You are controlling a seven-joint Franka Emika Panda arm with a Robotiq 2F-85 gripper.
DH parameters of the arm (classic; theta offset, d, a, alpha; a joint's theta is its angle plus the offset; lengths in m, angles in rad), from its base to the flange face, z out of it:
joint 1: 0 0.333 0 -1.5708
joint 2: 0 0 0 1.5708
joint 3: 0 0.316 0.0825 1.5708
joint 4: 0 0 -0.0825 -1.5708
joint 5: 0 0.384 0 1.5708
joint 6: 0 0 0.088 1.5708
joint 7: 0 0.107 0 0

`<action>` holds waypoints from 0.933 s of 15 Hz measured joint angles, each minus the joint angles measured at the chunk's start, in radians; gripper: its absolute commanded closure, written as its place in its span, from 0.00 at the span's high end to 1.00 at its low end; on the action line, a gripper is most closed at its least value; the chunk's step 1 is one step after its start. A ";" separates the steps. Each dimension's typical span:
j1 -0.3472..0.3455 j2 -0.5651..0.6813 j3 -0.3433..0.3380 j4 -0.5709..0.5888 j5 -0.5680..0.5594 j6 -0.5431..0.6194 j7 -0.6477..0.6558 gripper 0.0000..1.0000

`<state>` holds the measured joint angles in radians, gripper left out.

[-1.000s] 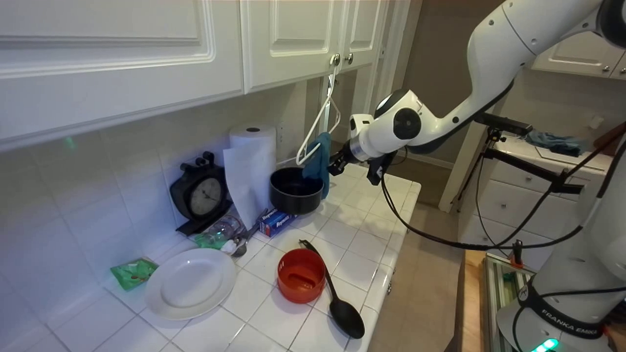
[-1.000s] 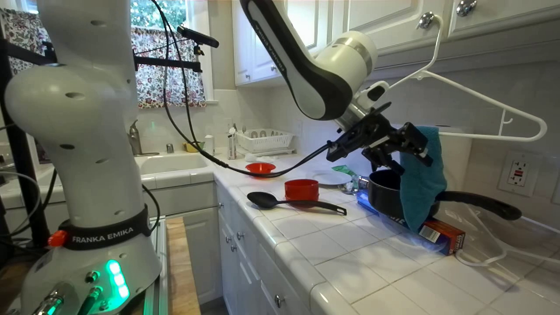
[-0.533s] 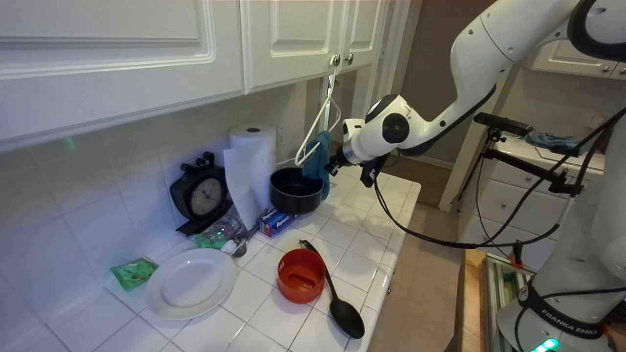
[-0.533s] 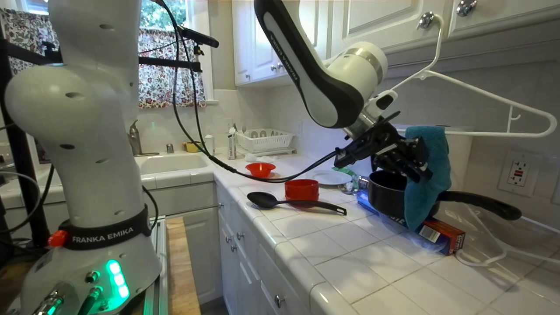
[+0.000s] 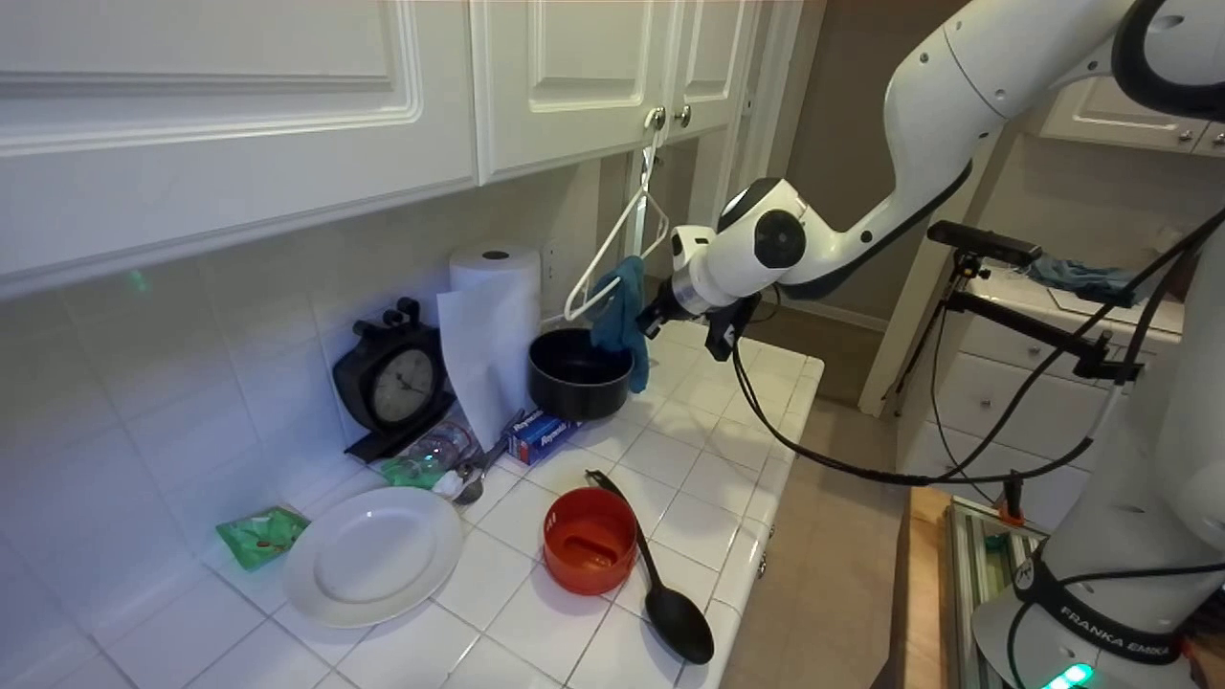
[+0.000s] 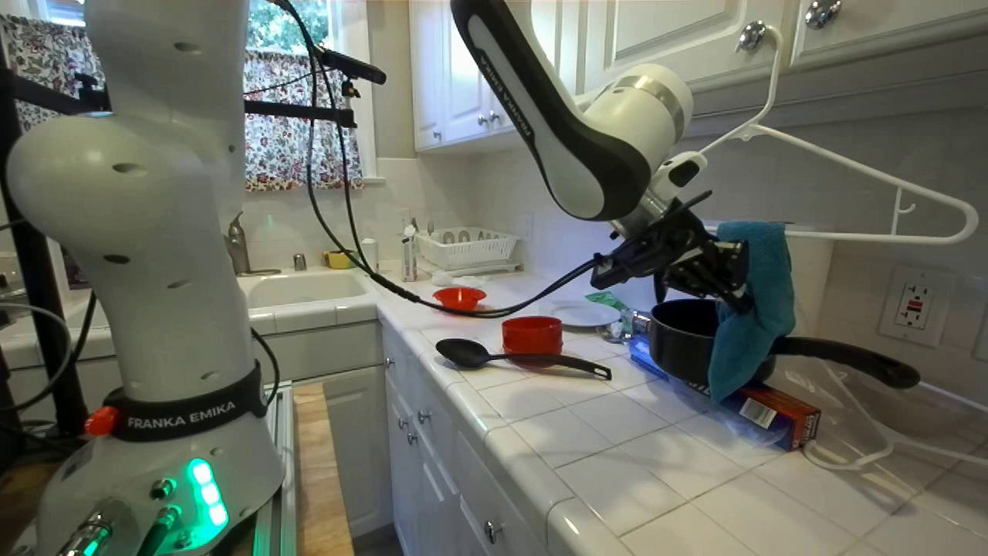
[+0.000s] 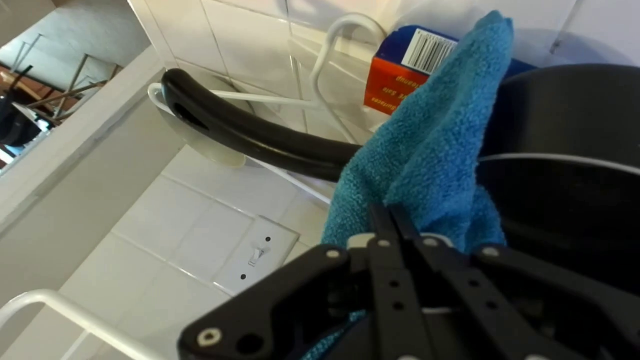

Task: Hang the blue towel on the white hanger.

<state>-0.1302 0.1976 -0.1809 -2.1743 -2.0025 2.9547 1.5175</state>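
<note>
The white hanger (image 6: 864, 235) hangs by its hook from a cabinet knob; in an exterior view its sloping side (image 5: 605, 251) is seen nearly edge-on. The blue towel (image 6: 760, 309) is draped over the hanger's lower bar, its bottom reaching down in front of the black pot. My gripper (image 6: 742, 303) is at the towel's near side, about halfway down. In the wrist view the gripper (image 7: 390, 206) has its fingertips together on the towel (image 7: 430, 145), and a crease in the cloth runs out from between them. The part of the bar under the towel is hidden.
The black pot (image 5: 579, 388) stands directly below, its handle (image 6: 849, 359) pointing away under the hanger. A foil box (image 6: 779, 417) lies by the pot. Also on the counter are a paper-towel roll (image 5: 517, 297), red cup (image 5: 589, 541), black spoon (image 5: 678, 622) and white plate (image 5: 375, 555).
My gripper has moved in against the towel and its fingers have gone from open to shut on the cloth. The hanger has swung a little and the towel's lower part has shifted slightly.
</note>
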 measured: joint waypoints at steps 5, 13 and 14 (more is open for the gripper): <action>0.000 -0.055 -0.023 -0.021 0.022 0.036 -0.033 0.04; 0.000 -0.180 -0.057 -0.140 0.199 0.036 -0.234 0.04; 0.000 -0.197 -0.058 -0.153 0.225 0.036 -0.260 0.04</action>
<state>-0.1305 0.0006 -0.2386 -2.3268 -1.7775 2.9906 1.2574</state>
